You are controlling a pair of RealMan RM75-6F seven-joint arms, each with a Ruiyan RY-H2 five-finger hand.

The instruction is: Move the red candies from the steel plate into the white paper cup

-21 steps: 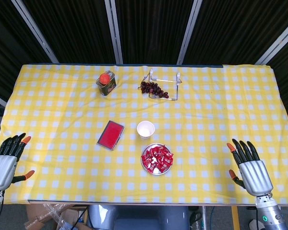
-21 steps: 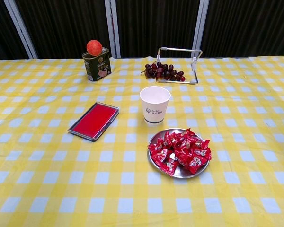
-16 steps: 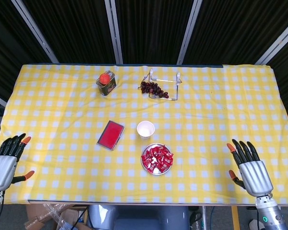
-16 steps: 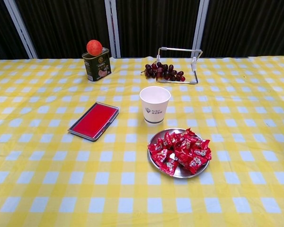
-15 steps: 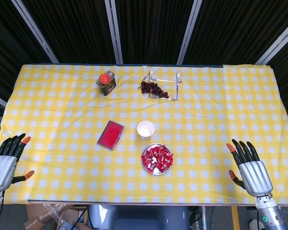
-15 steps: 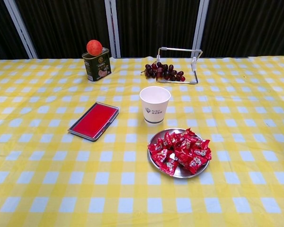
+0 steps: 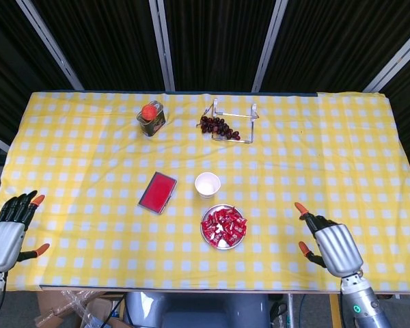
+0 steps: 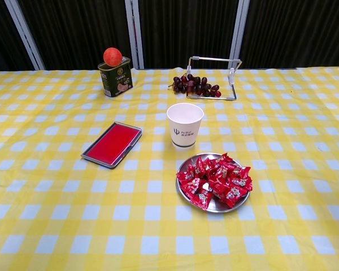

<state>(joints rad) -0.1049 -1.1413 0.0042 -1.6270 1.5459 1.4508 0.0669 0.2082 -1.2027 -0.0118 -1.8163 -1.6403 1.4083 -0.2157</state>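
Note:
A heap of red candies (image 7: 223, 225) (image 8: 216, 180) fills the round steel plate (image 7: 210, 238) (image 8: 183, 165) near the table's front middle. Just behind the plate stands the white paper cup (image 7: 207, 184) (image 8: 185, 124), upright and with nothing showing inside. My right hand (image 7: 330, 247) hovers over the table's front right, to the right of the plate, fingers spread and holding nothing. At the front left corner my left hand (image 7: 7, 232) is open and apart from everything. The chest view shows neither hand's body.
A flat red tin (image 7: 157, 192) (image 8: 112, 144) lies left of the cup. At the back stand a green can with an orange ball on top (image 7: 150, 117) (image 8: 114, 76) and a wire stand with dark grapes (image 7: 219, 127) (image 8: 195, 84). Yellow checked cloth (image 7: 82, 157) covers the table.
My right hand has moved left, toward the plate, and turned a little. The left hand, cup, plate and candies have not moved.

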